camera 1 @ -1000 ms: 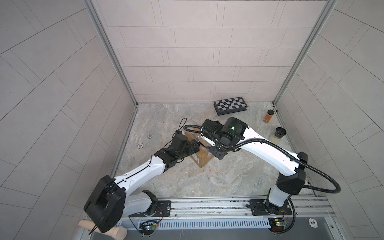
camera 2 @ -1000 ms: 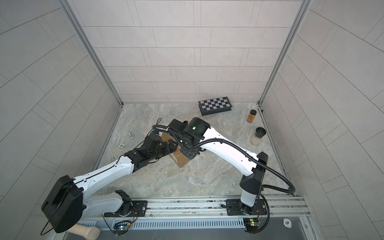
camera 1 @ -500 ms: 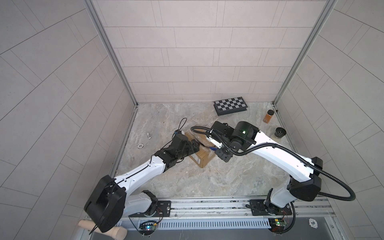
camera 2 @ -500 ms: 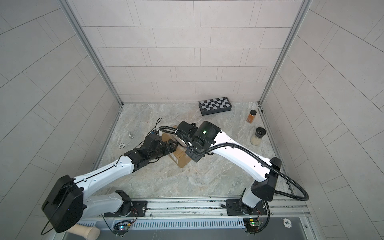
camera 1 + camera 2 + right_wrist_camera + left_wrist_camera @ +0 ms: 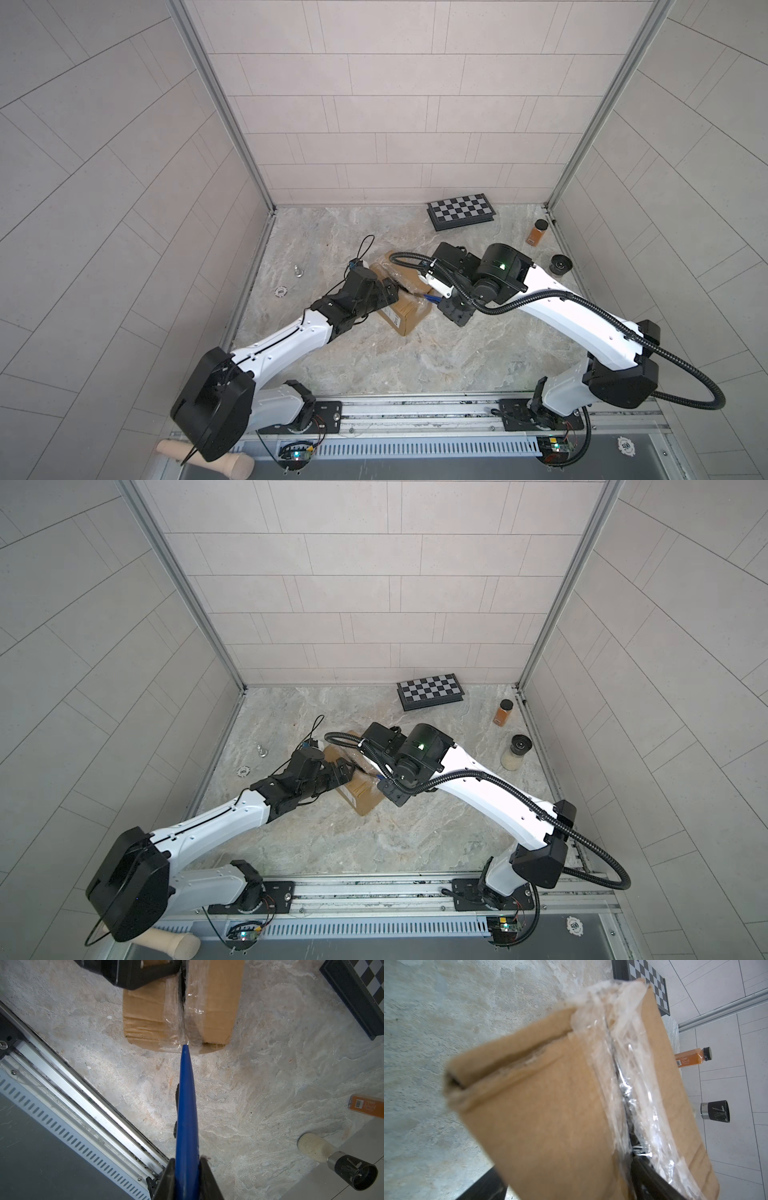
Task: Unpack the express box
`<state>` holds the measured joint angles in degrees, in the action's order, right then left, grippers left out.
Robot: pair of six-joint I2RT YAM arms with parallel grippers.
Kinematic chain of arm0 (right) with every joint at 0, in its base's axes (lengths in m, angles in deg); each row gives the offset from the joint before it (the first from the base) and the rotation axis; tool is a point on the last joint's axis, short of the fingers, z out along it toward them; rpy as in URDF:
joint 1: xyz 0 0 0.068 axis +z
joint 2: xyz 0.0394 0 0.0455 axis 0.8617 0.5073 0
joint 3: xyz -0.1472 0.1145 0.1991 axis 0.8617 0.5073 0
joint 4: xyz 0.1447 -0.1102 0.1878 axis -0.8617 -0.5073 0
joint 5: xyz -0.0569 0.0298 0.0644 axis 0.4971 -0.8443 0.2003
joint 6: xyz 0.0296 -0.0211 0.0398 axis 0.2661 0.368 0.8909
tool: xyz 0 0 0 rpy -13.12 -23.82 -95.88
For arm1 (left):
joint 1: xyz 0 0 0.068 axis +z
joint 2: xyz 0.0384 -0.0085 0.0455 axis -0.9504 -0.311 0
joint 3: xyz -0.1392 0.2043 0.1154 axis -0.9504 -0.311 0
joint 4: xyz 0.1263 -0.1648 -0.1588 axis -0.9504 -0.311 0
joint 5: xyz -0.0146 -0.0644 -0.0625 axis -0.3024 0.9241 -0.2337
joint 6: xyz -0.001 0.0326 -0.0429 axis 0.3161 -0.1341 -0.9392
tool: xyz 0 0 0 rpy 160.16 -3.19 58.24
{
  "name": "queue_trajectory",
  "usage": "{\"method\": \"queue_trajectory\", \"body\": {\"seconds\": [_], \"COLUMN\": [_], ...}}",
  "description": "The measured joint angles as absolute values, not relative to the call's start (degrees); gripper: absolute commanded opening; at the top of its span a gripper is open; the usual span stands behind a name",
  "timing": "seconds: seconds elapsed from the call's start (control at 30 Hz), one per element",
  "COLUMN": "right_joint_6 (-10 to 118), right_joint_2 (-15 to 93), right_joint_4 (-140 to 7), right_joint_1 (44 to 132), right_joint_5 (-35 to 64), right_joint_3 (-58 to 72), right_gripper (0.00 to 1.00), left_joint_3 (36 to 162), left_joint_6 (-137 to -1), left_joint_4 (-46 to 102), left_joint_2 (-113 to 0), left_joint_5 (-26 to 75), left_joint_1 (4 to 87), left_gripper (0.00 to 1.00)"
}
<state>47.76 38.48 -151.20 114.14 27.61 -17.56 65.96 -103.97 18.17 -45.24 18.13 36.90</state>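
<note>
The express box (image 5: pixel 405 309) (image 5: pixel 360 792), a brown carton, lies on the stone floor, and the clear tape along its flap seam (image 5: pixel 629 1076) is split open. My left gripper (image 5: pixel 388 296) (image 5: pixel 343 773) (image 5: pixel 564 1188) is shut on the express box: one finger (image 5: pixel 645 1176) sits in the seam and the other finger (image 5: pixel 481 1186) is against the outer side. My right gripper (image 5: pixel 187 1162) (image 5: pixel 439 301) is shut on a blue pointed tool (image 5: pixel 186 1105) (image 5: pixel 379 777). The tool's tip touches the taped end of the seam (image 5: pixel 184 1042).
A checkered case (image 5: pixel 461 210) lies at the back wall. An orange bottle (image 5: pixel 536 232) and a black-capped jar (image 5: pixel 515 752) stand at the right wall. A poker chip (image 5: pixel 281 291) and a small metal piece (image 5: pixel 297 271) lie left of the box. The arms' base rail (image 5: pixel 415 411) runs along the front.
My right arm has drawn back to the right, bringing the blue tool from over the box's top to the end of its seam. The left gripper and the box have stayed put.
</note>
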Motion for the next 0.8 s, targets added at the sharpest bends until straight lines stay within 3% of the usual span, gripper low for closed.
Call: {"method": "queue_trajectory", "body": {"seconds": [0.8], "right_joint_6": [48.31], "right_joint_2": [46.09], "right_joint_4": [-155.92], "right_joint_1": [113.86], "right_joint_5": [26.36], "right_joint_3": [-23.92], "right_gripper": [0.0], "left_joint_3": [66.4], "left_joint_6": [-103.62], "left_joint_4": [17.08], "left_joint_2": [-45.13], "left_joint_5": [17.89], "left_joint_1": [37.18], "left_gripper": [0.93]}}
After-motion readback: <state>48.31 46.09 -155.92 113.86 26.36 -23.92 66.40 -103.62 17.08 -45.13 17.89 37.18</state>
